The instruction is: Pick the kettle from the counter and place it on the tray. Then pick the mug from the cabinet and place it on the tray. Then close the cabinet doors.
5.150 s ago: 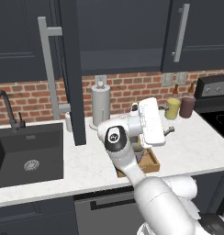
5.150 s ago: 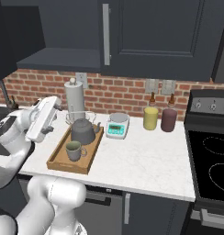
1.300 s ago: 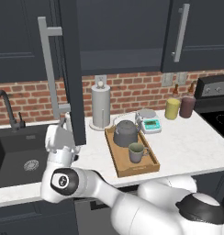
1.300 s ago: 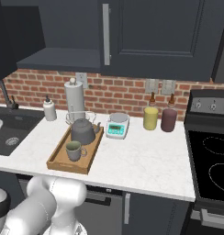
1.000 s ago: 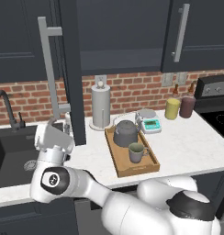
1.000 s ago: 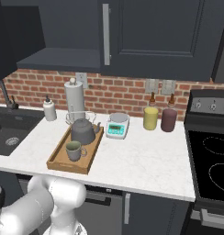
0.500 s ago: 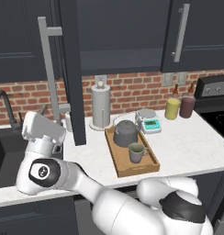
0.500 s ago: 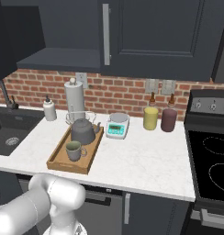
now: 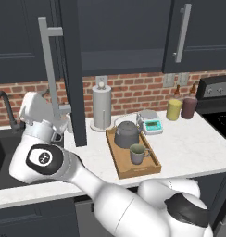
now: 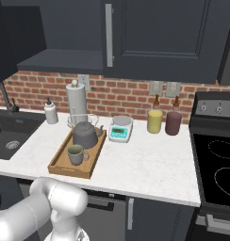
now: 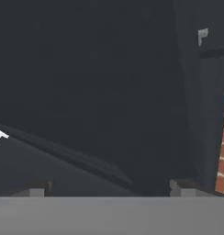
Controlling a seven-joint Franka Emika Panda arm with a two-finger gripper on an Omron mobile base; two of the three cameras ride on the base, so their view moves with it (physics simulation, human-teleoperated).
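Kettle (image 10: 85,134): dark grey, metal sheen. Mug (image 10: 75,154): grey-green. Tray (image 10: 60,165): light-brown wood. Counter (image 10: 150,162): white w/ faint grey marbling. Sink (image 10: 8,136): dark, near black. Cabinet (image 10: 60,60) & doors (image 9: 73,69): dark navy; bar handles (image 9: 49,69) light grey. Backsplash (image 10: 128,98): red-brown brick, pale mortar lines. Paper-towel roll (image 10: 77,102): white. Scale (image 10: 120,129): grey, teal display. Jar (image 10: 154,121): yellow. Other jar (image 10: 173,123): dark maroon. Soap bottle (image 10: 51,113): white. Stove (image 10: 216,164): black top, thin pale burner rings. Arm (image 9: 45,159): white, dark joint disc.
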